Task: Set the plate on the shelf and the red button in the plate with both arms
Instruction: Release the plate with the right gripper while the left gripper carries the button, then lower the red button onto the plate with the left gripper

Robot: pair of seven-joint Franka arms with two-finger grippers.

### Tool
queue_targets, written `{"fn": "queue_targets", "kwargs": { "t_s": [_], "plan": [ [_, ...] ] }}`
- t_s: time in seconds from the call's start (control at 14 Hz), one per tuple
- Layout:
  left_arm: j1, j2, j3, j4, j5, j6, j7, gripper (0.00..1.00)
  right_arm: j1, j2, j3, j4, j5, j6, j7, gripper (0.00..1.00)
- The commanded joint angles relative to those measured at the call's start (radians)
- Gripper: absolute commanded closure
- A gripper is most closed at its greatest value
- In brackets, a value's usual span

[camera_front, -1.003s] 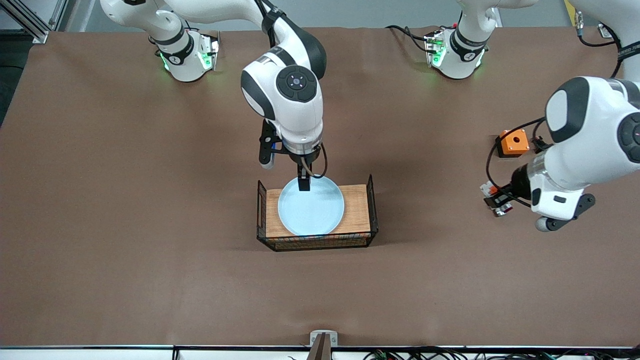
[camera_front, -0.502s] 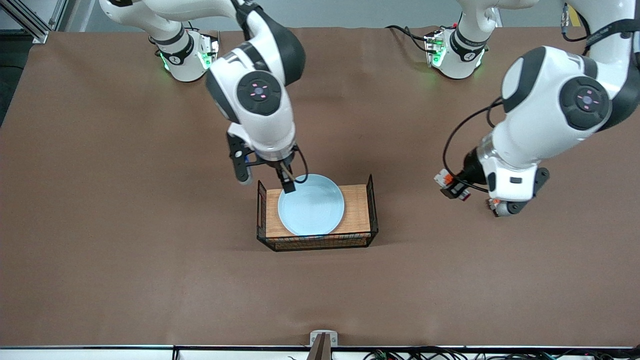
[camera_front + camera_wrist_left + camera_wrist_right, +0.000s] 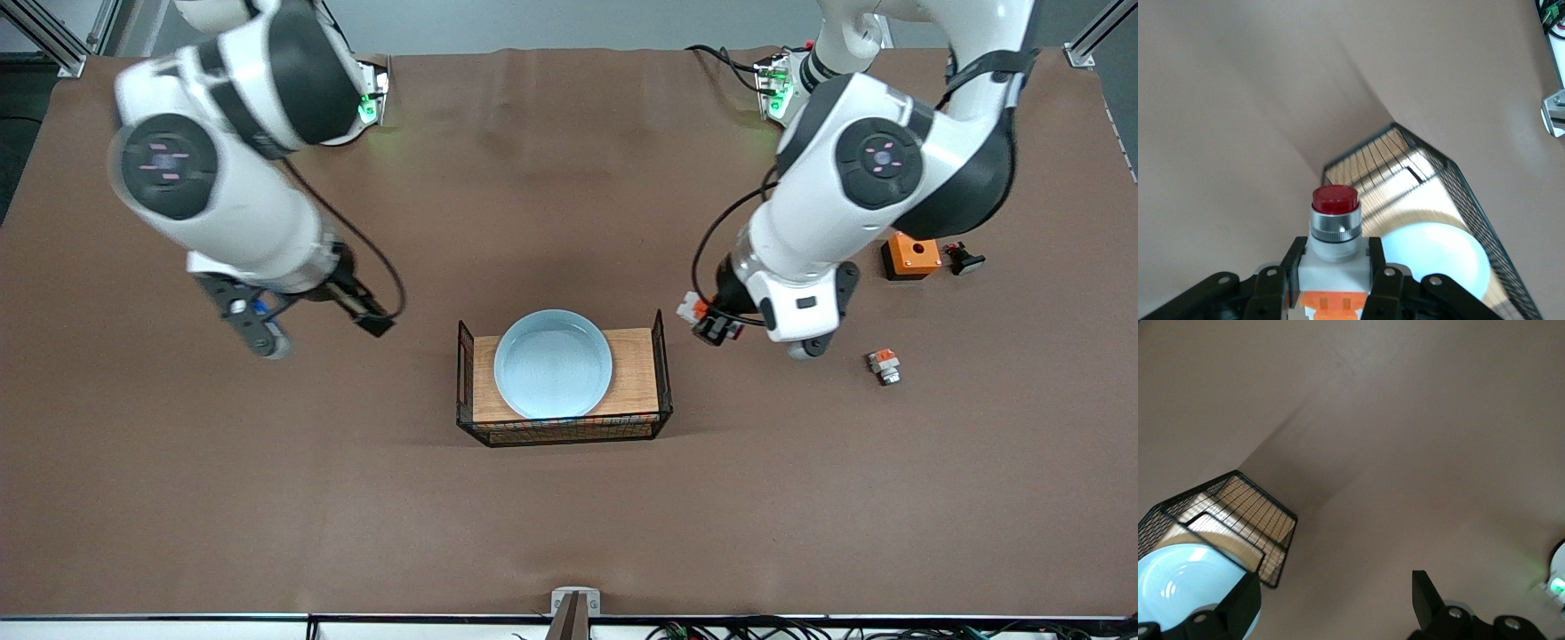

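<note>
brown cloth table: left pincer grips red button; right pincer wide; round plate in wire basket.

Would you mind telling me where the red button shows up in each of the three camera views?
Front view: the red button is held in the left gripper, beside the wire basket at the left arm's end.
Left wrist view: red button between the fingers, cap pointing at the basket.
Right wrist view: not in it.
Shared landmark: the plate in the basket.
</note>
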Motion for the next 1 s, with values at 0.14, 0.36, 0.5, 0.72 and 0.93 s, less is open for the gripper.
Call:
{"fn": "queue_targets", "kwargs": {
  "t_s": [0.14,0.36,0.5,0.72,0.93],
  "plan": [
    [-0.091,0.095,0.011,0.091,-0.013,0.115,-0.252,0.67,-0.162,-0.102,0.013,-0.102,0.015,-0.034,-0.384,0.00],
    [-0.124,0.122,0.011,0.091,-0.013,0.210,-0.379,0.67,-0.238,-0.119,0.010,-0.102,0.004,-0.059,-0.592,0.00],
    [-0.148,0.141,0.014,0.091,-0.011,0.257,-0.425,0.67,-0.272,-0.126,0.010,-0.102,-0.005,-0.076,-0.673,0.00],
    [-0.170,0.182,0.017,0.091,-0.011,0.325,-0.448,0.67,-0.315,-0.131,0.010,-0.103,-0.036,-0.082,-0.819,0.00],
    [-0.193,0.220,0.024,0.091,-0.010,0.382,-0.465,0.67,-0.339,-0.122,0.010,-0.102,-0.082,-0.074,-0.951,0.00]
  ]
}}
